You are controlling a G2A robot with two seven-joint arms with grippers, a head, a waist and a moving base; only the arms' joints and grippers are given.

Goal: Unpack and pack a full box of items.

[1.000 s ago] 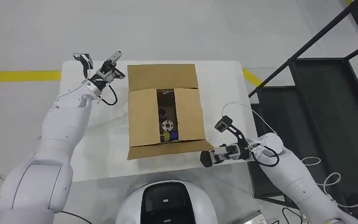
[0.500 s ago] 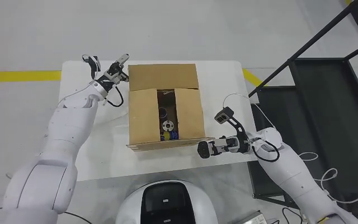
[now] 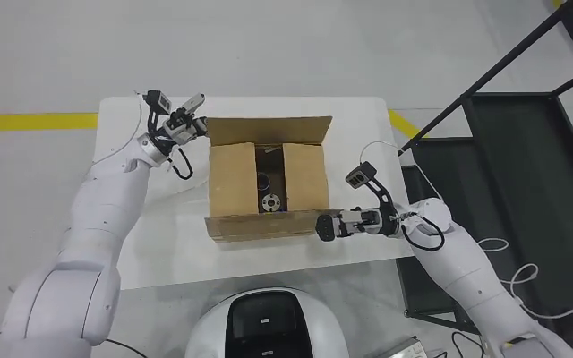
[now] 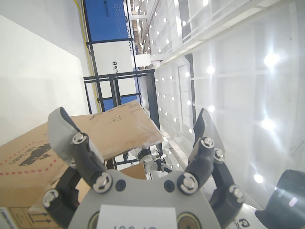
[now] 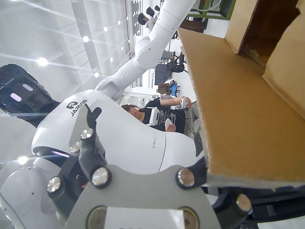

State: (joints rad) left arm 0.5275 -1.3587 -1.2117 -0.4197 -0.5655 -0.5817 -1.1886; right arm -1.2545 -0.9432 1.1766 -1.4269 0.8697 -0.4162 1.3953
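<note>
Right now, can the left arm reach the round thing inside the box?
Probably not yet: side flaps cover most of the cardboard box, leaving a narrow slot over the round item, and the left fingers sit outside it.

Cardboard box (image 3: 235,179) on white table (image 3: 161,237), flaps part-open, small items (image 3: 271,202) inside. Left gripper (image 3: 195,116) by box's far-left corner; right gripper (image 3: 324,227) at near flap.

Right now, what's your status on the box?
Left tool open beside far flap. Right tool open at near flap. Cardboard box half-closed over items.
</note>
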